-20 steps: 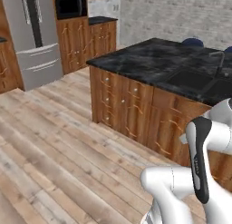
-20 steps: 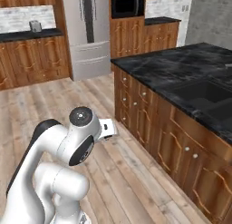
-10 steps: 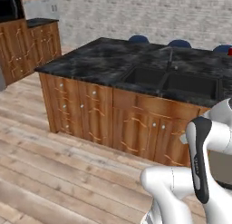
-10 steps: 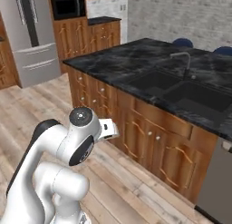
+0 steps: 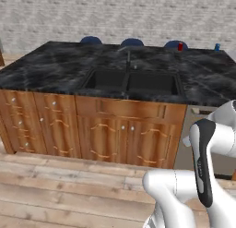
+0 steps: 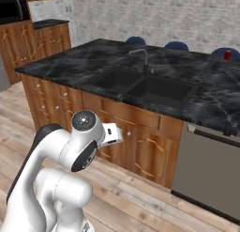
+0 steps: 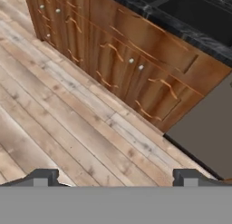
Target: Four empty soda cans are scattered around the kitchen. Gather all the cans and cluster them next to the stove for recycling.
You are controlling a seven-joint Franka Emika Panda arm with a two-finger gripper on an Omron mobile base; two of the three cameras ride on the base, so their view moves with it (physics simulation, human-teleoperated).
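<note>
Arm: white, dark joints, folded close above its base, elbow raised. Gripper (image 7: 115, 177): jaws spread wide, nothing between them, aimed down at an angle.

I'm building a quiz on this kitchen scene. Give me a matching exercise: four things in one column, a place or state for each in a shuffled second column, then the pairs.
Things:
1. red soda can
2. blue and white soda can
3. sink
4. gripper

Places or states:
A. sunk into the middle of the island counter
B. open, empty, over the wood floor
C. at the counter's far edge, nearest its right corner
D. at the counter's far edge, left of the other can

Pairs: 1-D, 2-C, 3-A, 4-B
</note>
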